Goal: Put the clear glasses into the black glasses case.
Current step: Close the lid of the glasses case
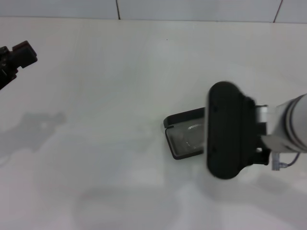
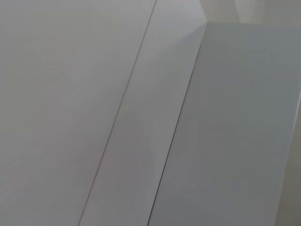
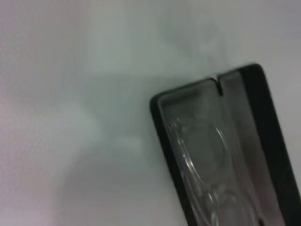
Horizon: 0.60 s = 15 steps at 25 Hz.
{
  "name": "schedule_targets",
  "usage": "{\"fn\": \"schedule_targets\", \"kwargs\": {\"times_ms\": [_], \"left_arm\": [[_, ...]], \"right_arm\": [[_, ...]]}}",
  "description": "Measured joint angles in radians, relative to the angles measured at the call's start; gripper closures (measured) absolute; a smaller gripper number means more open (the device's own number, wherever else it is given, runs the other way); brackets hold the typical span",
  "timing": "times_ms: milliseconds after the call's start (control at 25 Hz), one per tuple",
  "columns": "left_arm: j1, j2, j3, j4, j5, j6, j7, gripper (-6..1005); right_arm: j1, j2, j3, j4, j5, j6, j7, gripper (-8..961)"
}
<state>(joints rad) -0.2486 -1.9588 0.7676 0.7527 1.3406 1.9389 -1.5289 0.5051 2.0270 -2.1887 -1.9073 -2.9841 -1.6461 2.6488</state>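
The black glasses case (image 1: 184, 139) lies open on the white table right of centre, its grey lining showing. The clear glasses (image 1: 192, 136) lie inside it, faint against the lining. The right wrist view shows them closer: the case (image 3: 263, 108) with its lid back and the clear glasses (image 3: 202, 155) resting in the tray. My right arm's black wrist housing hangs over the case's right end and hides it; the right gripper's fingers do not show. The left gripper (image 1: 17, 57) stays far off at the table's left edge, and its wrist view shows only wall panels.
A tiled wall edge runs along the back of the white table (image 1: 120, 86). Shadows of the arms fall on the table at left and front.
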Motion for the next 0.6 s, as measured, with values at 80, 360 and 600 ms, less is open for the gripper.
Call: {"fn": "schedule_targets", "kwargs": {"times_ms": [80, 360, 600], "left_arm": [[-0.001, 0.0, -0.002, 0.002, 0.0, 0.005, -0.003, 898], [-0.007, 0.0, 0.0, -0.004, 0.005, 0.011, -0.004, 897], [-0.014, 0.0, 0.002, -0.001, 0.007, 0.011, -0.014, 897]], "right_arm": [[-0.02, 0.0, 0.031, -0.011, 0.0, -0.008, 0.01, 648], [-0.115, -0.001, 0.187, 0.014, 0.007, 0.047, 0.032, 817], [-0.142, -0.004, 0.236, 0.095, 0.004, 0.148, 0.022, 914]]}}
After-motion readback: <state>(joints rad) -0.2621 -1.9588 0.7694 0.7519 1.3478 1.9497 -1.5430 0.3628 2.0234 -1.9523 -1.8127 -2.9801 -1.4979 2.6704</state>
